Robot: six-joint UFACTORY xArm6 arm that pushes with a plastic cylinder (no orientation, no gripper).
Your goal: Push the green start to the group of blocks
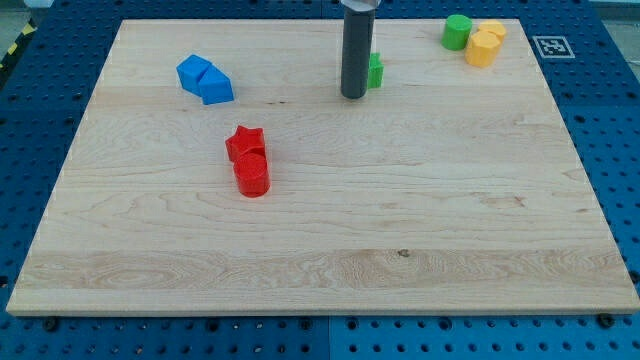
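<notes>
Down near the board's top middle, my tip point(353, 96) rests on the wooden board point(330, 230), at about twelve o'clock from the board's centre. I carry no jaws to open or close, only this straight dark rod, so nothing is gripped. The green star point(375, 71) sits just at my two o'clock, partly hidden behind the rod, so I cannot tell whether I touch it; its shape is hard to make out from the sliver that shows. Far off at my two o'clock, near the board's top right corner, a green cylinder point(457, 32) stands beside two yellow blocks point(485, 44) that press together. At my nine o'clock, well apart, two blue blocks point(205, 80) lie against each other near the top left. At my eight o'clock, a red star point(245, 142) touches a red cylinder point(252, 176) just below it, left of the board's centre.
</notes>
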